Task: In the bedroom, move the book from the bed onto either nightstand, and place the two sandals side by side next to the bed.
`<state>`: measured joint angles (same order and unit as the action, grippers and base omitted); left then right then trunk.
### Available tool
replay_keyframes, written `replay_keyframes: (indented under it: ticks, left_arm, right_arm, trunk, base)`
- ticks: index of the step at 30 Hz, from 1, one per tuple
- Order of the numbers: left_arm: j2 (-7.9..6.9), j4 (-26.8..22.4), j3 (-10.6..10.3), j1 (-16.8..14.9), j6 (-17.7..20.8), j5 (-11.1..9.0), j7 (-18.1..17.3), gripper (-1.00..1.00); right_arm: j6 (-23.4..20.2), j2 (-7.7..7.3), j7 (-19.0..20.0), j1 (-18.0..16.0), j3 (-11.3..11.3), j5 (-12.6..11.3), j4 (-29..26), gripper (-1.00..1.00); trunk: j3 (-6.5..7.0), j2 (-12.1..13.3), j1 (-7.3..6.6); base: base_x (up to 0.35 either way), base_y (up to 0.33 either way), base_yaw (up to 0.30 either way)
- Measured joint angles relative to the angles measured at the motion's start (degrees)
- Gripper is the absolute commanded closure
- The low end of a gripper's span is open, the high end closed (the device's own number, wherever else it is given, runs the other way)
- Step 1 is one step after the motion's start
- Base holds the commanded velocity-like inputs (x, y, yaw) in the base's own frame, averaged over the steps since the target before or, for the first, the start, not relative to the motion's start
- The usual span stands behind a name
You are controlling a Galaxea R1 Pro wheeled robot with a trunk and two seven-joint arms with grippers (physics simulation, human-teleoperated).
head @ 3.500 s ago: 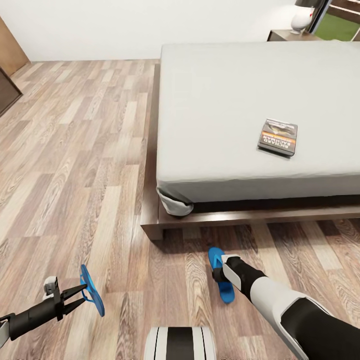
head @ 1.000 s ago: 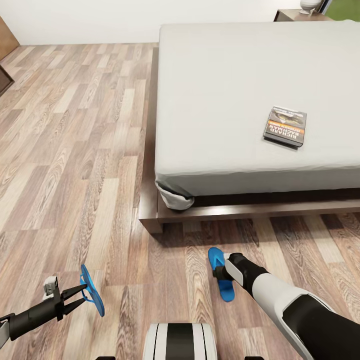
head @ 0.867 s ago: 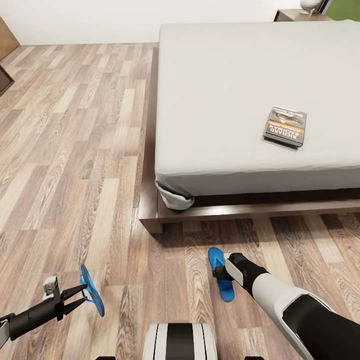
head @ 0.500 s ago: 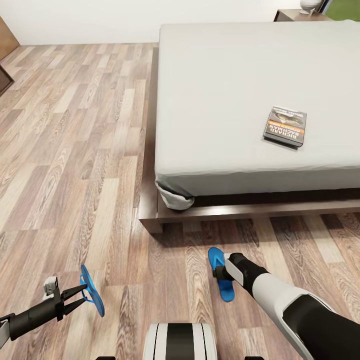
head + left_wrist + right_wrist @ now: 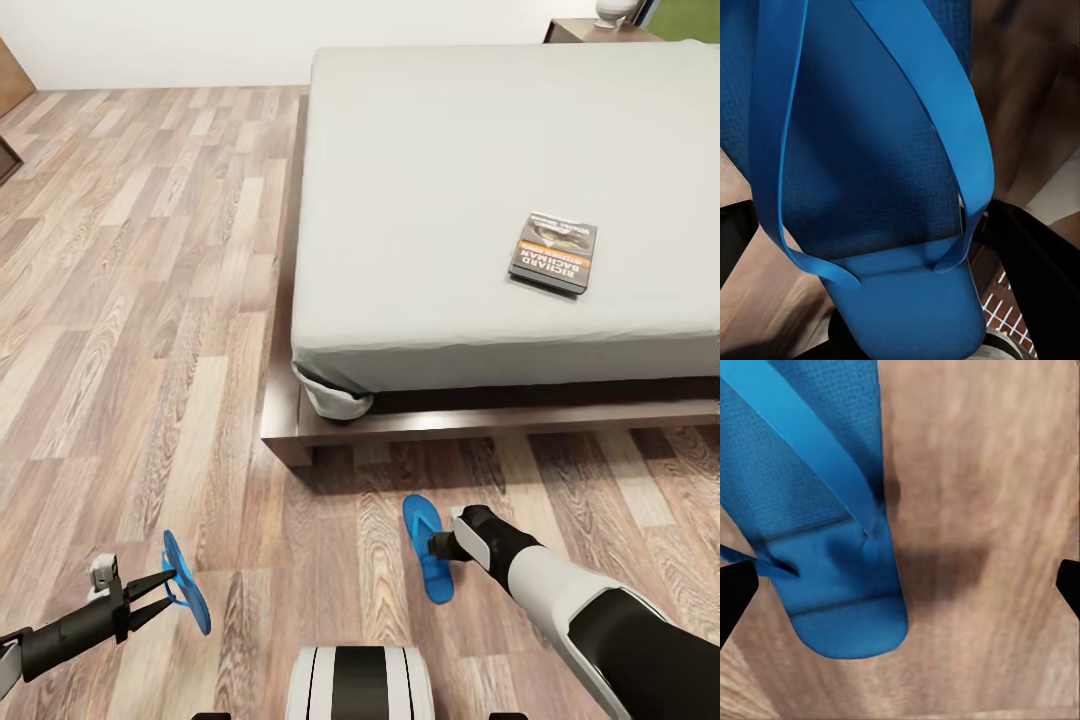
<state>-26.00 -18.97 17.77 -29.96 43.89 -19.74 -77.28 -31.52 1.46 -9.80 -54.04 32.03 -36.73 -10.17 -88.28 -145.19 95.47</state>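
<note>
Currently the left gripper (image 5: 168, 588) pinches one blue sandal (image 5: 187, 596) on edge above the floor (image 5: 150, 330). Right gripper (image 5: 436, 546) fingers spread wide beside the other sandal (image 5: 424, 548), lying flat. Book (image 5: 553, 252) on bed (image 5: 480, 180).

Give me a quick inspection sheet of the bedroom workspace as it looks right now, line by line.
Surface: wood-plank floor, bare mattress on the bed.
Job's things: book flat on the mattress; one sandal held on edge, off the floor; other sandal by the bed's foot.
Clutter: nothing seen.
End effectors: left end effector shut on the first sandal; right end effector at the other, grip unclear.
Cables: nothing seen.
Surroundings: nightstand beyond the bed, white wall.
</note>
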Motion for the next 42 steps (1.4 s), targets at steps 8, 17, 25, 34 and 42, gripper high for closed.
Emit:
replay_keyframes:
  ticks: [8, 17, 25, 34, 42]
  left_arm:
    - [0.00, 0.00, 0.00, 0.00, 0.00, 0.13, 0.00, 1.00]
    - [-0.01, 0.00, 0.00, 0.00, 0.00, 0.01, 0.00, 1.00]
    - [-0.01, 0.00, 0.00, 0.00, 0.00, 0.00, 0.00, 1.00]
    - [-0.06, 0.00, 0.00, 0.00, 0.00, 0.01, -0.01, 1.00]
    - [-0.02, 0.00, 0.00, 0.00, 0.00, 0.01, 0.09, 1.00]
  right_arm:
    - [0.03, -0.17, 0.02, 0.00, -0.06, -0.10, 0.00, -1.00]
    - [0.49, -0.13, -0.01, 0.00, -0.14, -0.10, 0.00, -1.00]
    - [0.57, -0.12, -0.06, 0.00, -0.32, -0.10, 0.00, -1.00]
    - [0.77, -0.11, -0.08, 0.00, -0.53, -0.11, 0.00, -1.00]
    - [1.18, 0.04, -0.07, 0.00, -0.95, -0.11, 0.00, -1.00]
  trunk:
    - [0.00, 0.00, 0.00]
    - [0.00, 0.00, 0.00]
    - [0.00, 0.00, 0.00]
    - [0.00, 0.00, 0.00]
    - [0.00, 0.00, 0.00]
  base:
    - [0.000, -0.182, 0.000]
    - [0.000, -0.162, 0.000]
    - [0.000, -0.152, 0.000]
    - [0.000, -0.146, 0.000]
    - [0.000, -0.140, 0.000]
